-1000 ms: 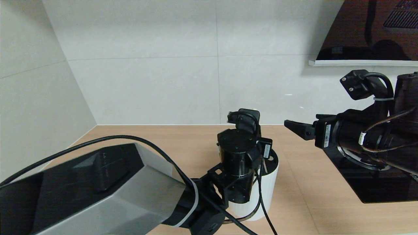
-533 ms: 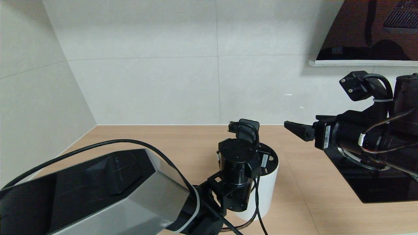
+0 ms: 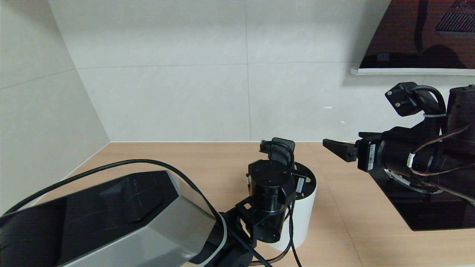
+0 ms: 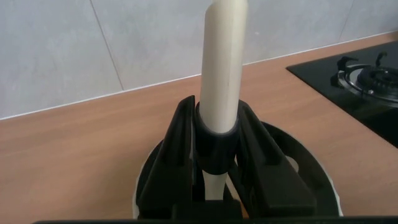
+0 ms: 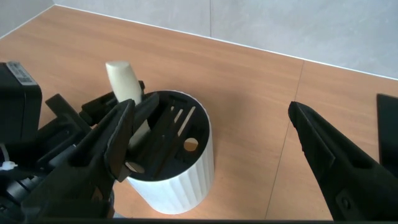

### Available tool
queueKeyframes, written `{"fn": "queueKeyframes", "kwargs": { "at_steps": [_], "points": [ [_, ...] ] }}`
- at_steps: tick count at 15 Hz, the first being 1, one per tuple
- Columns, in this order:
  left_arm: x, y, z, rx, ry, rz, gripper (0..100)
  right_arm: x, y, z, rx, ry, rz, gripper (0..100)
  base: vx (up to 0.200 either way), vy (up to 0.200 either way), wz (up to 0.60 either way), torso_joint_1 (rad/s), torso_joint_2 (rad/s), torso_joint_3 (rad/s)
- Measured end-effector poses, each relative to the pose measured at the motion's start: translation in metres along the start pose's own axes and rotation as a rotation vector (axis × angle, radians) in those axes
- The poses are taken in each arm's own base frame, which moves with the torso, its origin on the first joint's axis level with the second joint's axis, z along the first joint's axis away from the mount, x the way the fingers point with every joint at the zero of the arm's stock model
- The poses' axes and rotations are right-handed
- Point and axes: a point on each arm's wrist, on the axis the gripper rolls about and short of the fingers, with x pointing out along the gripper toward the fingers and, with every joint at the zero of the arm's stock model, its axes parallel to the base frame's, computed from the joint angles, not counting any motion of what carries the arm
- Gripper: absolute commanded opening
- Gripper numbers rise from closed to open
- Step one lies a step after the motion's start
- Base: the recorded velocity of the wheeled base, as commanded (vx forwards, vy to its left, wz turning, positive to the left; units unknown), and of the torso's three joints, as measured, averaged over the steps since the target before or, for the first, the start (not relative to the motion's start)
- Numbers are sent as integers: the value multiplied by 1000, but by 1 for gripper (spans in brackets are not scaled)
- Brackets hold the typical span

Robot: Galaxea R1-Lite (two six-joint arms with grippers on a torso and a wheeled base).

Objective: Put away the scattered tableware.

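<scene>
Since 1 second ago the left arm has sunk slightly over the holder, while the right arm has hardly shifted. At the left, the left gripper (image 4: 217, 134) hangs above the wooden worktop (image 3: 185, 155), its 2 black fingers (image 4: 180, 149) clamped on the black collar of a cream-handled utensil (image 4: 222, 62). The utensil stands nearly upright, its handle rising above the fingers and its lower end pointing down into the holder (image 3: 304, 211), a white ribbed cylinder with a black slotted top; how deep it goes I cannot tell. Right of the holder, the right gripper (image 5: 211, 124) hovers above the worktop with its fingers (image 5: 336, 162) spread wide and nothing between them. Furthest right, a black cooktop (image 3: 426, 211) lies set into the worktop.
</scene>
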Motion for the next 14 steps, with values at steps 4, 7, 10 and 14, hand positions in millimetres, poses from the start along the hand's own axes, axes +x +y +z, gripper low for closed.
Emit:
{"fn": "queueKeyframes", "kwargs": {
  "at_steps": [4, 7, 10, 14],
  "points": [
    [0, 0, 1, -2, -4, 0, 100, 0, 0, -1, -2, 1, 0, 100, 0, 0, 0, 0, 0, 0],
    [-1, 0, 6, -19, -30, -1, 100, 0, 0, 0, -2, 1, 0, 100, 0, 0, 0, 0, 0, 0],
    [-13, 2, 31, -62, -111, -14, 100, -3, 0, 2, 0, -12, -1, 100, 0, 0, 0, 0, 0, 0],
    [-66, 35, 85, -47, -188, -169, 100, -18, -3, 10, 1, -60, -22, 100, 0, 0, 0, 0, 0, 0]
  ]
}}
